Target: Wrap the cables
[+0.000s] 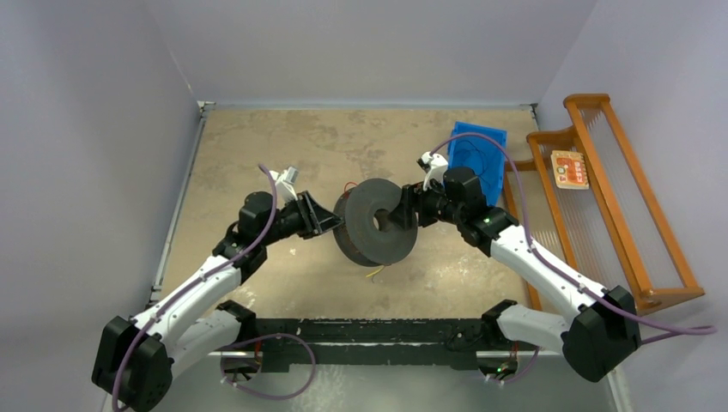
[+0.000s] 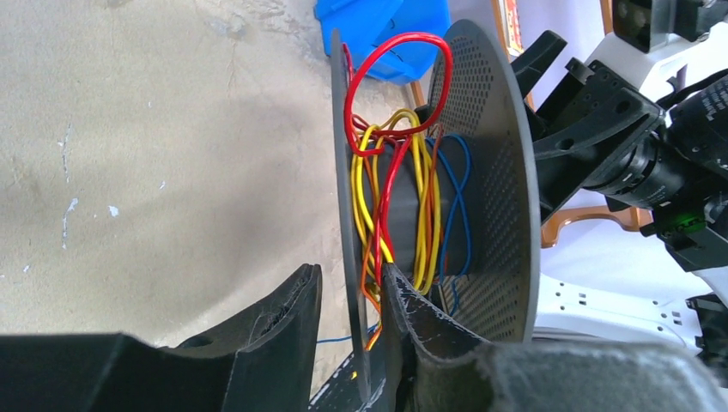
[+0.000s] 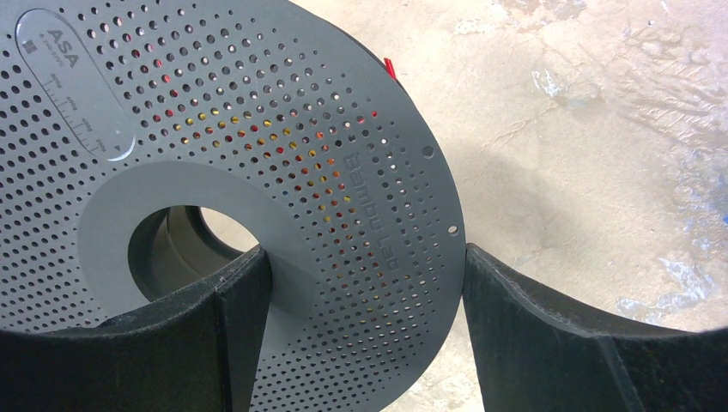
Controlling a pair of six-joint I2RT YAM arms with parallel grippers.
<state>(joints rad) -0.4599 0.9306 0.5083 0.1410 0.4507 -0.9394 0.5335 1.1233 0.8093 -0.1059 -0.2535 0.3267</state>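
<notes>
A dark grey perforated spool [image 1: 375, 225] is held tilted in the air above mid-table between both grippers. Thin red, yellow, orange and blue cables [image 2: 403, 172] are wound loosely on its core, and a red loop [image 2: 399, 51] bulges past the flange edges. My left gripper [image 2: 350, 273] straddles the near flange [image 2: 350, 215]. One finger is outside with a small gap, the other inside, pressing orange and red strands. My right gripper [image 3: 360, 257] spans the far flange [image 3: 343, 172], one finger in the hub hole [image 3: 185, 232] and the other against the outer rim.
A blue box [image 1: 478, 159] lies at the back right, just behind the right arm. A wooden rack [image 1: 618, 197] holding a small card [image 1: 570, 169] stands along the right wall. A black rail [image 1: 369, 330] runs along the near edge between the arm bases.
</notes>
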